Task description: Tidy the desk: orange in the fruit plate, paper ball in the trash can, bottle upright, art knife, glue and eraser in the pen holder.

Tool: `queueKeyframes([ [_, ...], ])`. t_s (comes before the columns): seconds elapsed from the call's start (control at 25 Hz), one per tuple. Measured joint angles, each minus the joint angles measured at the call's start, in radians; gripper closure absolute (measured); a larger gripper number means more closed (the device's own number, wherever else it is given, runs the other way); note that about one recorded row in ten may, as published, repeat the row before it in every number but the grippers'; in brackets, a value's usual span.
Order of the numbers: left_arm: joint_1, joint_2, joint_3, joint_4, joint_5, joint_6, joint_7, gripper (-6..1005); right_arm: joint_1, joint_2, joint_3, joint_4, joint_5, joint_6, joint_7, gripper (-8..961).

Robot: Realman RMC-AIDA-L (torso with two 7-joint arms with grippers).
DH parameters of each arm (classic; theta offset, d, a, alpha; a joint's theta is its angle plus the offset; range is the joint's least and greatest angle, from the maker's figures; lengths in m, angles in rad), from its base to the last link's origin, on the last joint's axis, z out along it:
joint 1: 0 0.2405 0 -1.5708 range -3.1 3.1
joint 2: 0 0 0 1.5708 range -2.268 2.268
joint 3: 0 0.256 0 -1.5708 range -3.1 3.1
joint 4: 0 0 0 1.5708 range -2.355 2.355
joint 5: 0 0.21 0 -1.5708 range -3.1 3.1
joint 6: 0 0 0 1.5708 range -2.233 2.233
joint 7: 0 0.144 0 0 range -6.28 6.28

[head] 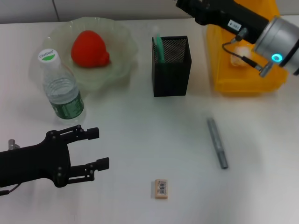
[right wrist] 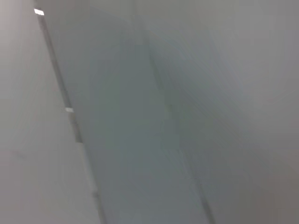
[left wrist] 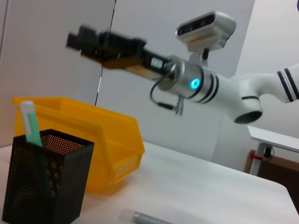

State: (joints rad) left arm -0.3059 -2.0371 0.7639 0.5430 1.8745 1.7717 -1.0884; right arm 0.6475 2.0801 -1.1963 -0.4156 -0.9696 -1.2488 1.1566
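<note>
The orange (head: 88,49) lies in the fruit plate (head: 122,38) at the back left. Just in front of the plate, the bottle (head: 61,88) stands upright. The pen holder (head: 171,70) holds the art knife (head: 159,47), also seen as the art knife (left wrist: 29,122) in the pen holder (left wrist: 44,179). The glue (head: 217,143) and the eraser (head: 160,189) lie on the desk (head: 140,126). A pale paper ball (head: 239,61) sits in the trash can (head: 247,81). My left gripper (head: 100,148) hovers open at the front left, empty. My right gripper (left wrist: 86,39) is raised above the trash can (left wrist: 100,140).
The right arm (head: 261,28) crosses over the trash can at the back right. The right wrist view shows only a grey wall. The glue's end (left wrist: 147,218) lies close to the pen holder.
</note>
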Motion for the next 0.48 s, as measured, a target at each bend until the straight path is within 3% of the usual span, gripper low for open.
queueKeyframes([
  [0.04,0.002,0.001,0.000,0.000,0.000,0.002,0.000,198,-0.040,-0.008,-0.036,-0.116,-0.035,-0.015,0.087,631],
  [0.08,0.002,0.001,0.000,0.000,0.000,0.002,0.000,198,-0.040,-0.008,-0.036,-0.116,-0.035,-0.015,0.087,592],
  [0.12,0.006,0.001,-0.001,0.000,0.000,0.004,-0.001,198,-0.077,-0.018,-0.046,-0.261,-0.130,-0.029,0.209,553],
  [0.16,0.006,0.001,-0.001,0.000,0.000,0.004,-0.001,198,-0.077,-0.018,-0.046,-0.261,-0.130,-0.029,0.209,514],
  [0.2,0.008,0.002,-0.001,0.000,0.000,0.004,-0.001,198,-0.089,-0.023,-0.043,-0.349,-0.210,-0.043,0.294,475],
  [0.24,0.011,0.005,-0.002,0.000,0.000,0.005,-0.001,198,-0.091,-0.035,-0.033,-0.516,-0.410,-0.089,0.484,436],
  [0.28,0.011,0.005,-0.002,0.000,0.000,0.005,-0.001,198,-0.091,-0.035,-0.033,-0.516,-0.410,-0.089,0.484,348],
  [0.32,0.012,0.007,-0.002,0.000,0.000,0.005,-0.001,198,-0.062,-0.046,-0.019,-0.647,-0.615,-0.169,0.661,260],
  [0.36,0.014,0.011,-0.002,0.000,0.000,0.006,-0.001,198,-0.062,-0.046,-0.019,-0.647,-0.615,-0.169,0.661,260],
  [0.48,0.017,0.018,0.000,0.000,0.000,0.008,-0.001,198,0.037,-0.061,-0.019,-0.772,-0.915,-0.355,0.874,261],
])
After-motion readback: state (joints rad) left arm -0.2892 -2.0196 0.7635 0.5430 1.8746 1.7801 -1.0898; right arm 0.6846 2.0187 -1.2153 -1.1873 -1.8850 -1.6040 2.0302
